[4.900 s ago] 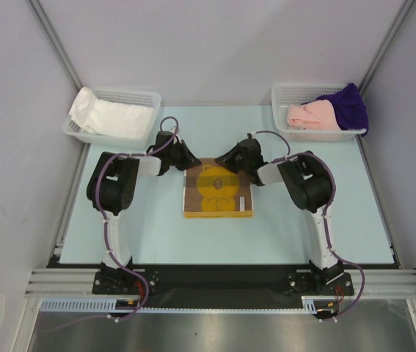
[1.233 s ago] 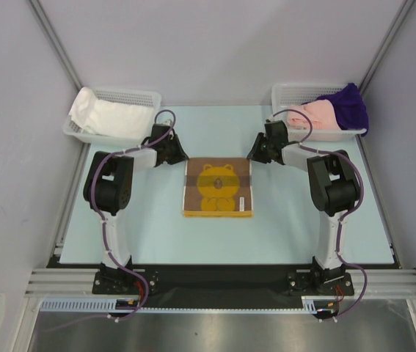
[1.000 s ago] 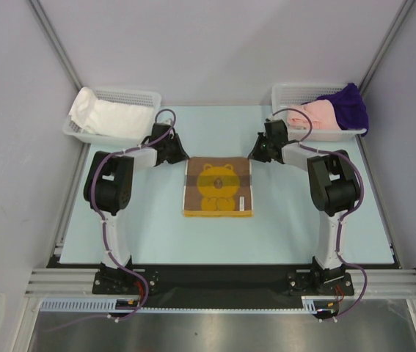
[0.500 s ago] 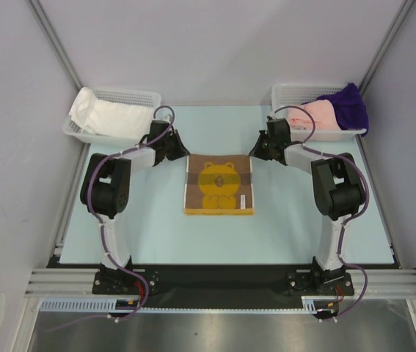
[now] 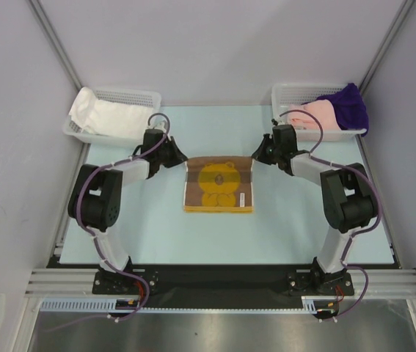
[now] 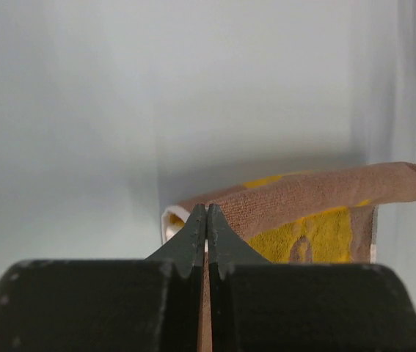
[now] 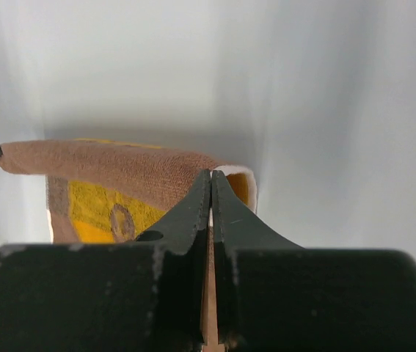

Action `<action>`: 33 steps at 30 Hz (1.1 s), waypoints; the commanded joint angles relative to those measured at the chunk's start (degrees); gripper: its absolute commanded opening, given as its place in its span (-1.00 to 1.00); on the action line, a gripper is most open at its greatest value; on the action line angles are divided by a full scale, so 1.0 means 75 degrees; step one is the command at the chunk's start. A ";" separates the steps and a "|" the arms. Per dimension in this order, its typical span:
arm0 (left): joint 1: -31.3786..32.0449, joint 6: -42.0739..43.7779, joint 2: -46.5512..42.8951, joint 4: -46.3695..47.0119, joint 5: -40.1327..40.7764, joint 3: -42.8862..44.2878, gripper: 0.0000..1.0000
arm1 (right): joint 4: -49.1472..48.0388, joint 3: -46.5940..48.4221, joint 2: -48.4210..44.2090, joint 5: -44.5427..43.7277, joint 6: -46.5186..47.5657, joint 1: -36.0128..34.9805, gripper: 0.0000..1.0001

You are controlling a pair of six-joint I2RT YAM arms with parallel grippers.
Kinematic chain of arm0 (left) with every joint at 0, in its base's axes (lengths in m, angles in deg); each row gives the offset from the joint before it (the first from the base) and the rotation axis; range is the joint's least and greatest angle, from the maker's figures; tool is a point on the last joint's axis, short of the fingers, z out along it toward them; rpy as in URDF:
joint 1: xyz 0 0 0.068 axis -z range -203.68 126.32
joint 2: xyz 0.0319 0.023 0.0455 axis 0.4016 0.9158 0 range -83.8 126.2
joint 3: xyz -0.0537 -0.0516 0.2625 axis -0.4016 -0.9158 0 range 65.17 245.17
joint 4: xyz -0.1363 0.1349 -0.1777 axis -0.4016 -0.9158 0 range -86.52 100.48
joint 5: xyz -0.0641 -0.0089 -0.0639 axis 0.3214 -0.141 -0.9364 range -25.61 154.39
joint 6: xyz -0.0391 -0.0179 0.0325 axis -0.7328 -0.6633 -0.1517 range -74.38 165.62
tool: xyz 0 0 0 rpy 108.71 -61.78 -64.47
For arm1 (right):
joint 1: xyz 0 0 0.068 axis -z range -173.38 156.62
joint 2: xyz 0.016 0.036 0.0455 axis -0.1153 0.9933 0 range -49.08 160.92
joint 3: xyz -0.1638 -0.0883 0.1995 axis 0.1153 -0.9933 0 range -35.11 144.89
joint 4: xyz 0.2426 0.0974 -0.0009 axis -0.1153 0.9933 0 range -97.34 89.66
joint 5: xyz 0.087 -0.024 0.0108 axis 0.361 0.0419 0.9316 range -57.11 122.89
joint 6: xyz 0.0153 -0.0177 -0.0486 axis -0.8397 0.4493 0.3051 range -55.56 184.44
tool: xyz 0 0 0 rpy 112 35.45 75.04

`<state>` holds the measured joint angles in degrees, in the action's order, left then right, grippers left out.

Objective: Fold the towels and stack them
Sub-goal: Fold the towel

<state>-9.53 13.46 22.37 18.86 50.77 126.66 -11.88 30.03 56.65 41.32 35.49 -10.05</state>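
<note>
Towel (image 5: 219,192) pinched by left claw (image 5: 183,161), right claw (image 5: 254,158) — baskets (image 5: 130,94) beyond.

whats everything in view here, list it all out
brown towel: 1, brown with yellow bear, table centre, far edge lifted
white towel: 1, white, in left basket
pink towel: 1, pink, in right basket
purple towel: 1, purple, right basket, draped over its right end
left basket: 1, white mesh, far left corner
right basket: 1, white mesh, far right corner
table: 1, pale blue
left claw: 1, black, shut on brown towel's far left corner
right claw: 1, black, shut on its far right corner
</note>
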 commanded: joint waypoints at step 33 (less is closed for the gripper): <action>0.0984 -0.0505 -0.3819 0.0863 0.1465 -0.3500 -0.99 | -0.0474 -0.3330 -0.3515 -0.0561 -0.0476 -0.0614 -1.00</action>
<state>-2.78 10.53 -2.42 23.39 58.98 101.81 -14.52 6.10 33.16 38.28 32.65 -14.59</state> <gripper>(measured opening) 0.009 0.011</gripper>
